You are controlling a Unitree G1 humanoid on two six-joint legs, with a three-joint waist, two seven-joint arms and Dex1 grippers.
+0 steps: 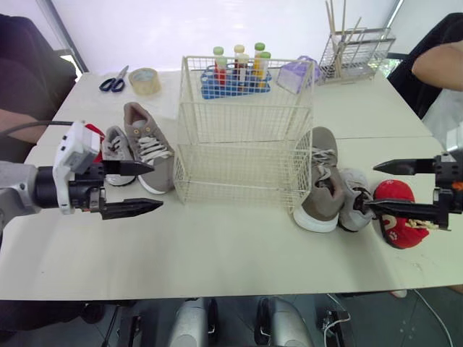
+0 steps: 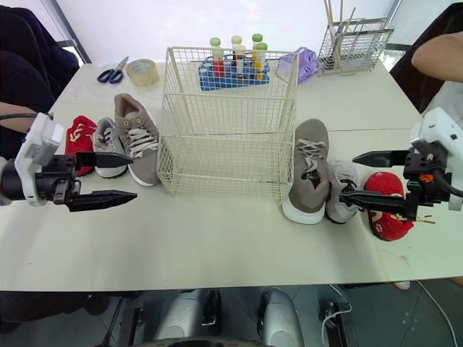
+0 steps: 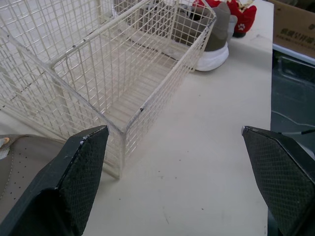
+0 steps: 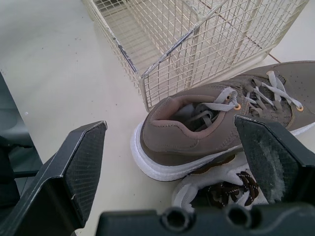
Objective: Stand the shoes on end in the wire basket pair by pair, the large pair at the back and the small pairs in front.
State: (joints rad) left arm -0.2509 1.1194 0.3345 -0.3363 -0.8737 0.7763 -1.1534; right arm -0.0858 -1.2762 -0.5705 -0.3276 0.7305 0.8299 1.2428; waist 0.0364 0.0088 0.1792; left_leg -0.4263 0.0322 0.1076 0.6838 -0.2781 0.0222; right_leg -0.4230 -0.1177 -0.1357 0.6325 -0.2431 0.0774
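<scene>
Six shoes lie flat on the white table, three on each side of the cream wire basket, which stands empty at the table's centre.

On the robot's left, from the basket outward, are a large taupe lace-up sneaker just beside the basket wall, a small grey sneaker touching it, and a small red shoe. On the right, in the same order, are a second large taupe sneaker near the basket's front corner, a second small grey sneaker, and a second small red shoe.

Left gripper — fingers spread wide, holding nothing. It is held over the table in front of the left-hand shoes, with the fingertips pointed towards the basket's near corner.

Right gripper — fingers likewise spread wide, nothing clamped. It points inward at the right-hand group. In the head views its lower finger crosses the second small red shoe and ends at the second small grey sneaker; contact cannot be confirmed. In the right wrist view the second large taupe sneaker appears between the two fingers, apart from both.
</scene>
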